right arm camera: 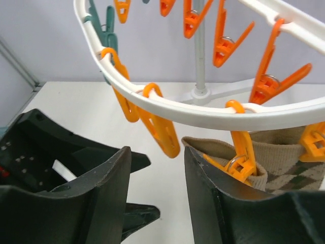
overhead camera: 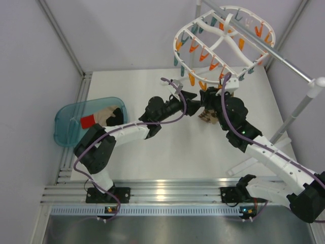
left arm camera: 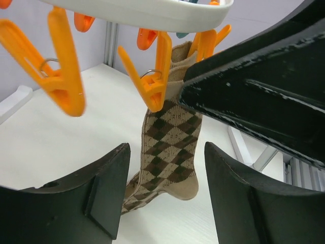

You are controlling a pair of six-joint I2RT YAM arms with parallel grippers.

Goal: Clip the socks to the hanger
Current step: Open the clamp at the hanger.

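The white oval hanger (overhead camera: 218, 38), rimmed with orange and teal pegs, hangs from the rail at the back right. A sock with a red end and cream body (overhead camera: 93, 121) lies in the teal basket (overhead camera: 68, 124) at the left. Both grippers are under the hanger's near rim. My left gripper (overhead camera: 195, 96) is open and empty in the left wrist view (left arm camera: 166, 157). My right gripper (overhead camera: 209, 96) is open too (right arm camera: 156, 152), its jaws below an orange peg (right arm camera: 163, 131) on the rim (right arm camera: 203, 116). Only one red-and-cream sock shows clearly.
A brown-and-cream argyle sock (left arm camera: 170, 147) hangs from an orange peg (left arm camera: 155, 84) between the two grippers; its cuff (right arm camera: 277, 155) shows beside my right gripper's finger. The grey metal rail (overhead camera: 266, 43) and its white post (overhead camera: 299, 109) stand at the right. Walls close the back and sides.
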